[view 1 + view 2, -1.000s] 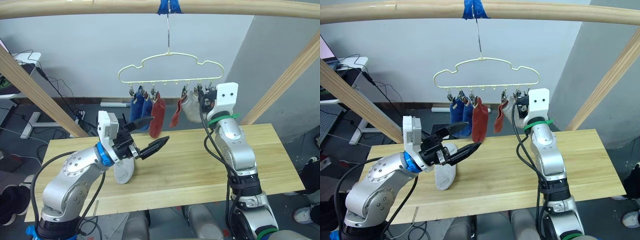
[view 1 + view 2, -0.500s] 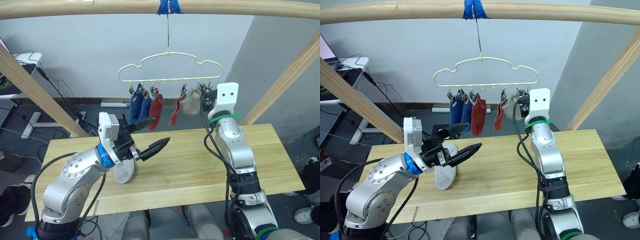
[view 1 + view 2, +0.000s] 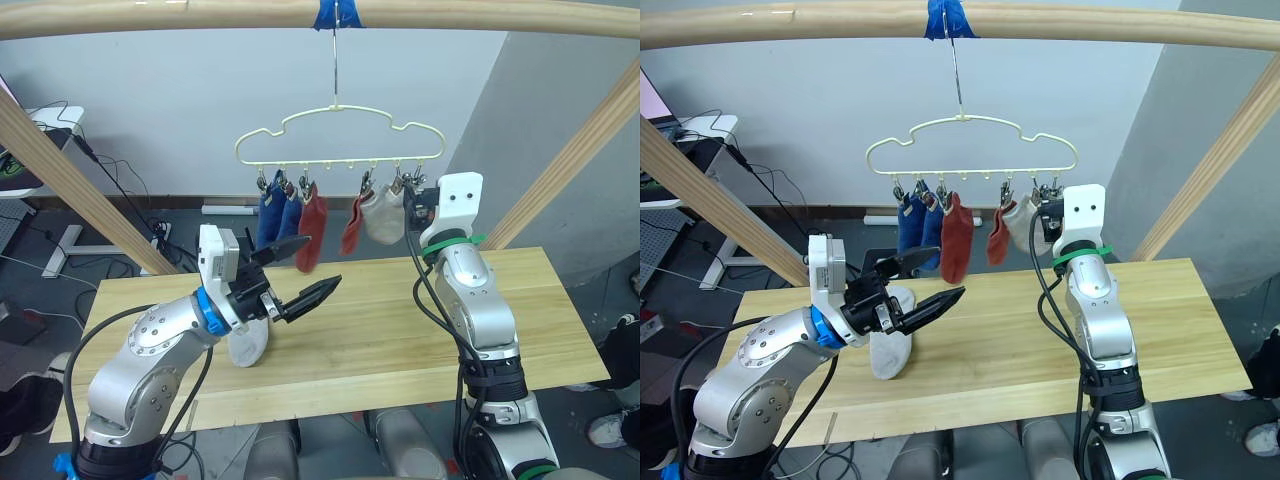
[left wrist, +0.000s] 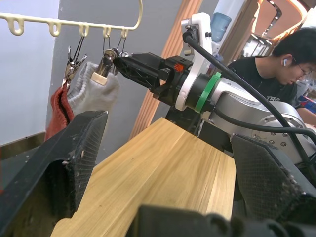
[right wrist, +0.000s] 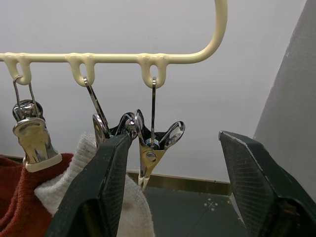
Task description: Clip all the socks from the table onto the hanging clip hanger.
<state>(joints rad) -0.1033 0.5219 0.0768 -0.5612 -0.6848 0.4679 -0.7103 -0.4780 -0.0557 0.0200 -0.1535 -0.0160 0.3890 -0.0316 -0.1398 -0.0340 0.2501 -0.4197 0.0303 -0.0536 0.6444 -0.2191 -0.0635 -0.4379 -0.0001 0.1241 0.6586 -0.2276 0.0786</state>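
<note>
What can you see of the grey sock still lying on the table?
The light grey ankle sock of soft fabric lies flat on the light wooden plank table, toward the robot's left side, lengthwise toward the front edge. Its far end is hidden behind the left gripper, which hangs above it with jaws open. Neither gripper touches it.
</note>
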